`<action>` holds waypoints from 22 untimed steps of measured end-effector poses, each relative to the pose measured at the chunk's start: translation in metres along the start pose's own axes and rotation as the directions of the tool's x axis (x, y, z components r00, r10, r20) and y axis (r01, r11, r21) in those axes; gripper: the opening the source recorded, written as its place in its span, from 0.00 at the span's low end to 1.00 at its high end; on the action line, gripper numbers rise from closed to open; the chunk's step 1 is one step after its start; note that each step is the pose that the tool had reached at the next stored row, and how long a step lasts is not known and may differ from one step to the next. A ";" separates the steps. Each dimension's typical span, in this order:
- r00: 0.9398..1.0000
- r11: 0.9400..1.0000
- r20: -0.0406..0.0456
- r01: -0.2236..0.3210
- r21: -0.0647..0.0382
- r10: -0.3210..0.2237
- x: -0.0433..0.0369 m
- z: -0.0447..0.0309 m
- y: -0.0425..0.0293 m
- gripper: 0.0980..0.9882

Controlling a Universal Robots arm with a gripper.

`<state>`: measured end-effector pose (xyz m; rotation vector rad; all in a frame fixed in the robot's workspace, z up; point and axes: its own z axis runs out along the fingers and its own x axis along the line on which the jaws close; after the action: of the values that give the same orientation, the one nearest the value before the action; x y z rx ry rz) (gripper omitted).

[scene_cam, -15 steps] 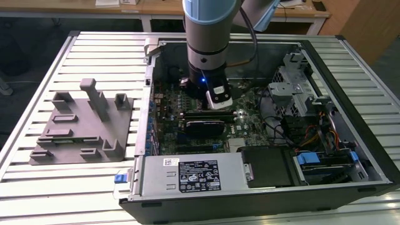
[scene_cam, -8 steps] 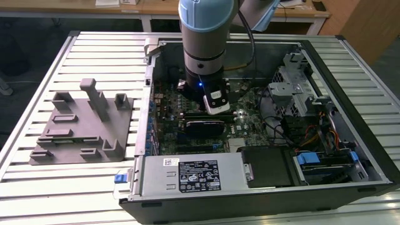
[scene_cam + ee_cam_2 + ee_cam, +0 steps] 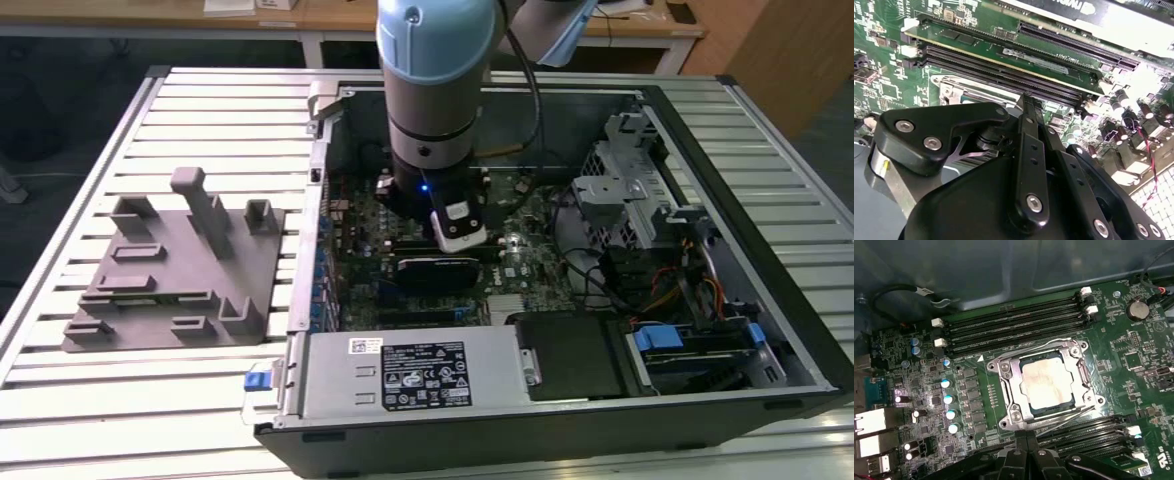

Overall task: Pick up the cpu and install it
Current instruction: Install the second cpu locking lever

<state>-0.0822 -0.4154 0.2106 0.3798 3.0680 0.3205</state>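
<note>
The exterior view is evenly lit from above, with a soft sheen on the slatted bench [image 3: 160, 400] and deep shadow inside the computer case [image 3: 801, 370]. A small blue light [image 3: 424, 184] glows on the arm. In the second wrist view, glare washes out the upper corner, and the near black gripper body [image 3: 1004, 200] is slightly soft.

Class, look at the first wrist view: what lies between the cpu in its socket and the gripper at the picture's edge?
In the first wrist view, the socket's metal frame and bare green motherboard lie between the cpu and the gripper.

a slatted metal table [image 3: 107, 400] stands before a wooden desk [image 3: 334, 20].
</note>
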 end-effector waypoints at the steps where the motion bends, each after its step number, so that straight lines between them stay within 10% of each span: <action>1: 1.000 1.000 -0.001 0.001 -0.002 -0.001 0.0000 0.0005 -0.0007 0.01; 22: 1.000 0.999 -0.013 0.007 -0.044 -0.007 0.0067 0.0106 -0.0079 0.01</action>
<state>-0.0900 -0.4192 0.1986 0.3665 3.0681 0.3907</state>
